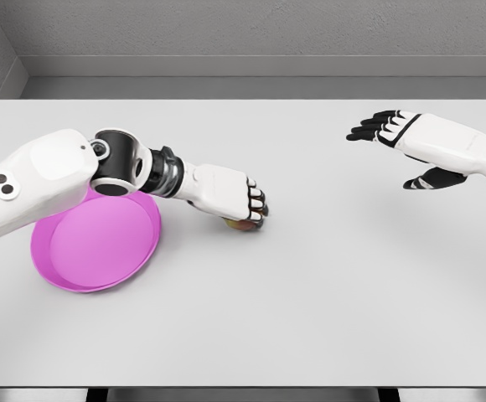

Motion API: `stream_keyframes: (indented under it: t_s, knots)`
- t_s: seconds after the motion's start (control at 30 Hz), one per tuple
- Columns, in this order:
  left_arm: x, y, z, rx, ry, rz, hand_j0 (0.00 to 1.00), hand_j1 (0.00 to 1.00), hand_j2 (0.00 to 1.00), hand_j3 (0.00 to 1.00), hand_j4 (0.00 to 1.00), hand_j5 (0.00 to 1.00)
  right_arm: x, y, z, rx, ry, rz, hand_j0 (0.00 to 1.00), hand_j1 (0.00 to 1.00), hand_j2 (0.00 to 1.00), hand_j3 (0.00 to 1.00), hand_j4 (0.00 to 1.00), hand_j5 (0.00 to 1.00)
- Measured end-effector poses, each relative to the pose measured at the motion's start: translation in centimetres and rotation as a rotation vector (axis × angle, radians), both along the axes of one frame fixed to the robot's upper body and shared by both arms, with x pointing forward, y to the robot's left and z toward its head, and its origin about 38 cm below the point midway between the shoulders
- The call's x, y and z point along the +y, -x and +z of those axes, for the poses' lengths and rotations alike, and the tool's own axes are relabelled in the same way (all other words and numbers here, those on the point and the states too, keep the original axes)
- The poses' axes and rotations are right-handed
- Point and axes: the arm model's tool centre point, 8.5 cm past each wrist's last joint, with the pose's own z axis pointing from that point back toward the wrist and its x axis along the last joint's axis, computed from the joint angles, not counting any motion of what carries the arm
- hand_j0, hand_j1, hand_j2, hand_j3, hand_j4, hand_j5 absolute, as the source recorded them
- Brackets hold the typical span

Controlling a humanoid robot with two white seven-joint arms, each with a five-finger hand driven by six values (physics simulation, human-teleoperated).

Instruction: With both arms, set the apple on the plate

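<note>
Two hands show in the head view, only one busy. We see the left hand (226,194) reaching across the grey table (327,301), its fingers (255,203) curled down over the apple (245,223), of which only a small reddish-yellow sliver peeks out below the knuckles. We read that as a grasp on the apple, though whether it is lifted or sitting on the table we cannot tell; it looks very low, about at the surface. The pink plate (96,243) lies just beside and left of that hand, partly under the left forearm, and nothing is in it. The right hand (411,146) hovers well apart on the far right, fingers spread, thumb out, holding nothing. Progress, as we judge it: the apple is grabbed, the placing is not yet done. What is left is the short carry leftward over the plate rim, a set-down inside, and letting go. The task says both arms, but the right one shows no contact with apple or plate.
</note>
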Motion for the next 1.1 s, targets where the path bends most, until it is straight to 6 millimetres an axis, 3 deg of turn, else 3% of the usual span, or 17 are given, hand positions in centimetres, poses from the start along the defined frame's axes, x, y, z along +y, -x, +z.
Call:
stream_keyframes:
  t_s: [0.07, 0.1, 0.17, 0.33, 0.57, 0.8, 0.87, 0.93, 1.1]
  knots:
    - [0.1, 0.0, 0.0, 0.0, 0.0, 0.002, 0.27, 0.27, 0.27, 0.27, 0.27, 0.27, -0.1, 0.0, -0.1, 0.002, 0.0, -0.002, 1.0, 1.0, 1.0, 1.0, 1.0, 1.0]
    - [0.1, 0.0, 0.0, -0.001, 0.0, 0.003, 0.18, 0.18, 0.18, 0.18, 0.18, 0.18, -0.1, 0.0, -0.1, 0.002, 0.0, -0.004, 1.0, 1.0, 1.0, 1.0, 1.0, 1.0]
    - [0.1, -0.1, 0.1, -0.002, 0.003, 0.005, 0.13, 0.13, 0.13, 0.13, 0.13, 0.13, -0.2, 0.0, 0.0, 0.001, -0.001, -0.006, 1.0, 1.0, 1.0, 1.0, 1.0, 1.0]
    - [1.7, -0.5, 1.3, 0.039, 0.067, 0.061, 0.13, 0.13, 0.13, 0.13, 0.13, 0.13, -0.3, -0.1, 0.0, 0.0, -0.001, -0.008, 1.0, 1.0, 1.0, 1.0, 1.0, 1.0]
    - [8.9, -1.9, 5.3, 0.027, 0.166, 0.222, 0.12, 0.12, 0.12, 0.12, 0.12, 0.12, -0.3, -0.1, 0.0, 0.0, -0.001, -0.008, 1.0, 1.0, 1.0, 1.0, 1.0, 1.0]
    - [15.9, 0.7, 8.2, 0.008, 0.16, 0.305, 0.08, 0.08, 0.08, 0.08, 0.08, 0.08, -0.3, 0.0, 0.1, -0.001, 0.0, -0.008, 1.0, 1.0, 1.0, 1.0, 1.0, 1.0]
    - [17.6, 2.2, 7.3, 0.036, 0.142, 0.324, 0.08, 0.08, 0.08, 0.08, 0.08, 0.08, -0.3, 0.0, 0.1, -0.001, -0.001, -0.007, 1.0, 1.0, 1.0, 1.0, 1.0, 1.0]
    - [19.3, 3.1, 7.9, 0.025, 0.127, 0.345, 0.08, 0.08, 0.08, 0.08, 0.08, 0.08, -0.2, 0.0, 0.1, -0.001, 0.0, -0.007, 1.0, 1.0, 1.0, 1.0, 1.0, 1.0]
    - [22.2, 5.5, 5.3, 0.099, 0.08, 0.4, 0.09, 0.09, 0.09, 0.09, 0.09, 0.09, -0.2, 0.0, 0.1, -0.002, -0.001, -0.006, 1.0, 1.0, 1.0, 1.0, 1.0, 1.0]
